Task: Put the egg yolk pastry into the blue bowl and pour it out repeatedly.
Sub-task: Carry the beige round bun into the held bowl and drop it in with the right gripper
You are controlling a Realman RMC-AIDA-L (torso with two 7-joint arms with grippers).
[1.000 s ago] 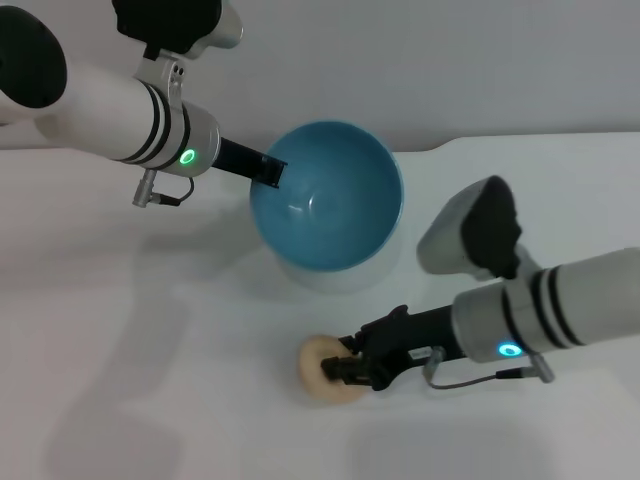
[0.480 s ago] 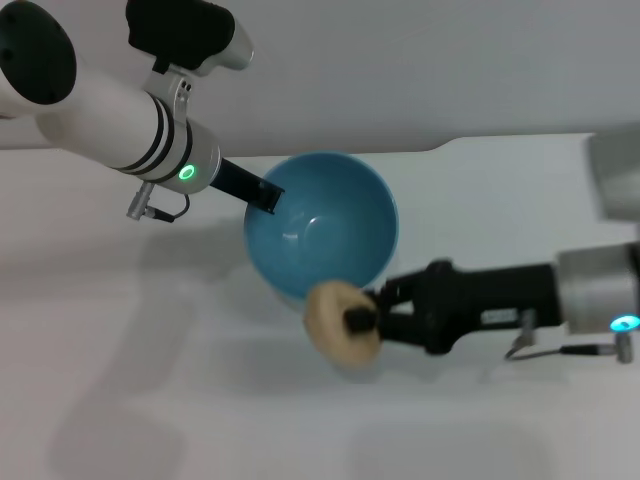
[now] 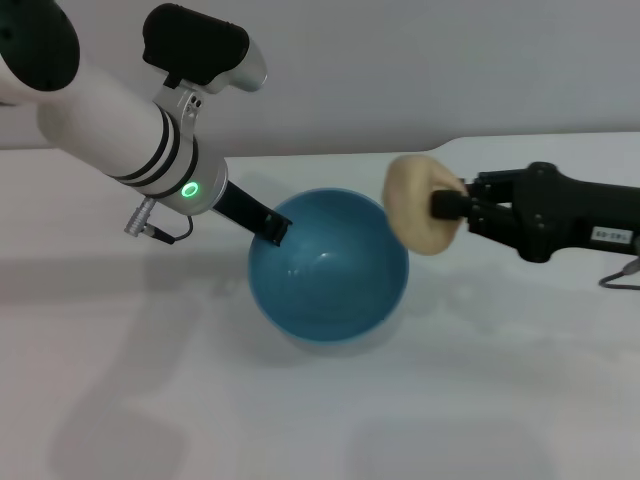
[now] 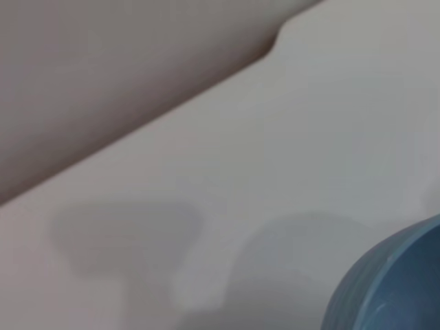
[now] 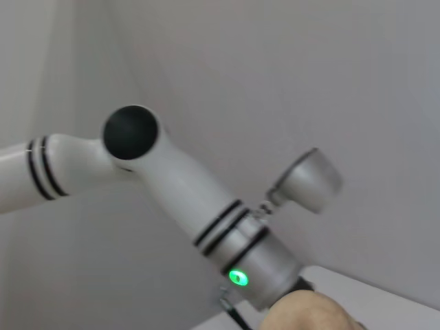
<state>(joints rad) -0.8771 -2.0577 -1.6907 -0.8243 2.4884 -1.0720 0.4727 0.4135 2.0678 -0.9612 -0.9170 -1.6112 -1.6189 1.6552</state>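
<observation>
Right claw (image 3: 447, 206) (closed) clamps egg yolk pastry (image 3: 418, 203).

**Surfaces as I see them**

The blue bowl (image 3: 330, 268) looks smooth and glossy, like glazed ceramic. I read the egg yolk pastry (image 3: 418, 204) as matt, slightly lumpy dough. The table (image 3: 150, 400) appears smooth, matt white.
</observation>
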